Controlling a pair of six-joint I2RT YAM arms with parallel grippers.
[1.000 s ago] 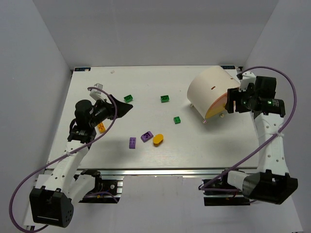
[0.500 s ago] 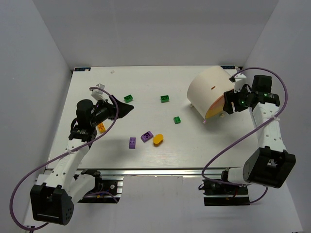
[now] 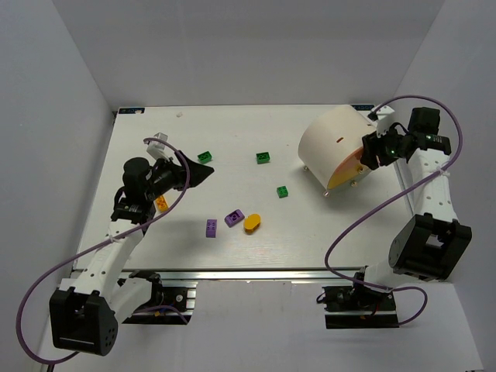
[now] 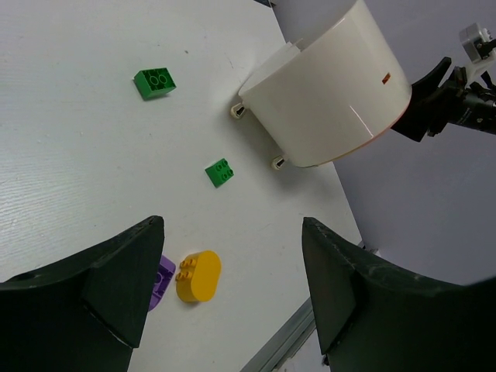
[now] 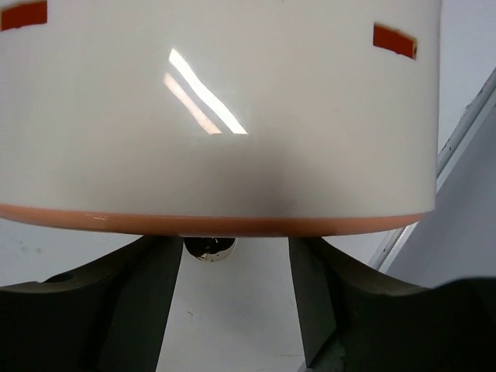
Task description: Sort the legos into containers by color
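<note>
The legos lie on the white table: green bricks [image 3: 204, 157] [image 3: 263, 158] [image 3: 283, 191], purple bricks [image 3: 211, 228] [image 3: 234, 218], an orange oval [image 3: 252, 223] and an orange brick [image 3: 161, 203] under my left arm. My left gripper [image 3: 198, 174] hovers open and empty beside the leftmost green brick; in its wrist view the oval [image 4: 198, 275] sits between its fingers [image 4: 116, 287]. The container [image 3: 333, 147], a cream tub on its side, shows its orange face. My right gripper [image 3: 366, 151] stands open at the tub's orange rim [image 5: 232, 225], which hides its fingertips.
A small white-grey piece [image 3: 157, 142] lies at the back left near my left arm. The table's front rail [image 3: 232, 271] runs just below the purple bricks. The tub's small feet [image 4: 277, 162] rest on the table. Walls close in left, right and behind.
My right arm has swung toward the back, bringing its gripper up along the tub's orange rim, jaws a little narrower. The left arm has hardly moved.
</note>
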